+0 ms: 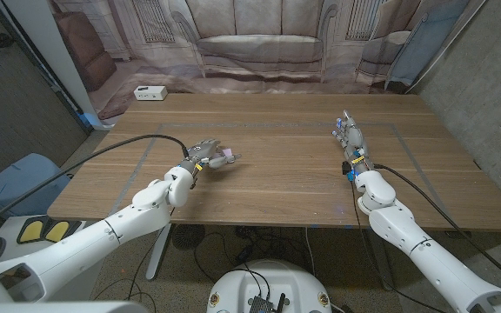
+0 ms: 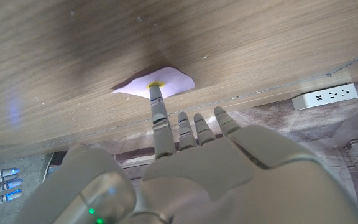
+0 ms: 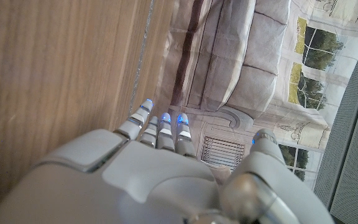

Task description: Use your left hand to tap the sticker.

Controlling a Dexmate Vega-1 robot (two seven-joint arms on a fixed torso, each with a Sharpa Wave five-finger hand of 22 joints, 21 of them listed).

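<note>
Head view: wooden table point(image 1: 285, 187) fills mid-frame. Left hand point(image 1: 203, 156) sits left of centre; one fingertip point(image 2: 155, 89) stretches out with the sticker point(image 1: 226, 158) stuck to it, other fingers shorter, slightly spread. Sticker is pale pink w/ a small yellow mark, curled and raised off the table at that hand's fingertip. Right hand point(image 1: 350, 139) at centre-right, fingers straight and apart, holding nothing. White power strip point(image 1: 150, 92) at upper left, on the table's far edge.

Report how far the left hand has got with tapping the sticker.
Reach done: the left hand is at the sticker. In hand: one extended finger has its tip on the pale sticker in the left wrist view. Left: lifting off. The right hand waits above the table, holding nothing.
</note>
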